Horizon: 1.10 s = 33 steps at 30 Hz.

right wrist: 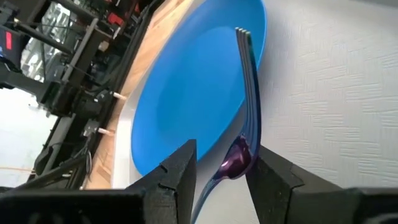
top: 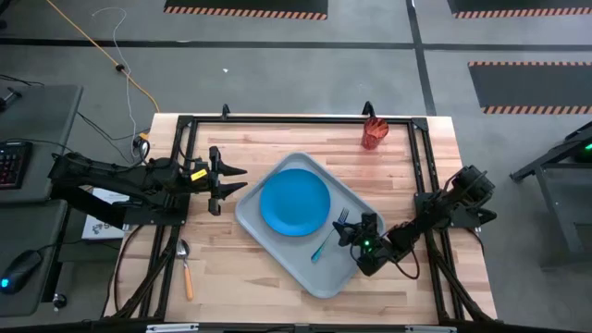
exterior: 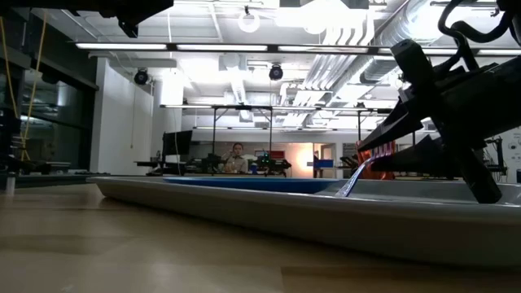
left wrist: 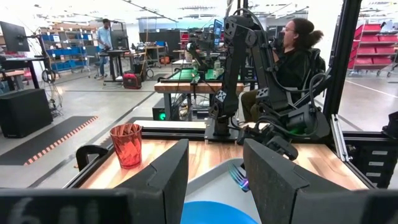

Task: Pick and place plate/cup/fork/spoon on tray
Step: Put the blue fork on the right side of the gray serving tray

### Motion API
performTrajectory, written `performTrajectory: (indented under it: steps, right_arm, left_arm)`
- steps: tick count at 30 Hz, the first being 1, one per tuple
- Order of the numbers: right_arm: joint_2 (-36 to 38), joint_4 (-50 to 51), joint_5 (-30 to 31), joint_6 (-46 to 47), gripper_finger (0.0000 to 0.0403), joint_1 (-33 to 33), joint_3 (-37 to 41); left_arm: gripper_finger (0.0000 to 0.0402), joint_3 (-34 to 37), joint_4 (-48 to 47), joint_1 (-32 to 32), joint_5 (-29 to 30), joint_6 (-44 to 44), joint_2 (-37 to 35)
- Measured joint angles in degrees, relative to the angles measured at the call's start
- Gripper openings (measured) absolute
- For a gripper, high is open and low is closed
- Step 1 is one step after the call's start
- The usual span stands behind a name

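The grey tray point(top: 319, 273) lies askew at the table's middle with the blue plate point(top: 294, 202) flat on it. The teal-handled fork point(top: 328, 239) is tilted over the tray beside the plate, raised tines toward the far edge. My right gripper point(top: 351, 231) is low over the tray, open, with its fingers on either side of the fork's neck point(right wrist: 236, 158). My left gripper point(top: 242, 181) is open and empty, just left of the tray. The red-orange cup point(top: 373, 132) stands upright at the far edge. The orange-handled spoon point(top: 185, 268) lies on the table at the near left. My right gripper's fingers straddle the fork's neck point(right wrist: 239, 149) with a gap on one side. The other finger point(right wrist: 267, 174) is close against the neck, but I cannot tell whether it touches. The fingers slant down from the table's right side.
A black metal frame point(top: 277, 118) runs along the table's edges. The cup also shows in the left wrist view point(left wrist: 126, 143). A person point(left wrist: 298, 50) sits beyond the table's right side.
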<state>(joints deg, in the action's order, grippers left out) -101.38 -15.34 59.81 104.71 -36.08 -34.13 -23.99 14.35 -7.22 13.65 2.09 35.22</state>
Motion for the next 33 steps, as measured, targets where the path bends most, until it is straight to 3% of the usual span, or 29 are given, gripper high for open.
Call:
performTrajectory:
  steps: [28, 33]
  right_arm:
    - [0.8, 4.5, -15.1, -0.3, 0.0122, 6.0, -0.1]
    - [3.6, 13.7, -19.3, 0.9, 0.0122, 5.9, -2.2]
  left_arm:
    - [0.0145, 0.0, 0.0, 0.0, 0.0, -0.5, 0.0]
    - [0.0145, 0.0, 0.0, 0.0, 0.0, -0.5, 0.0]
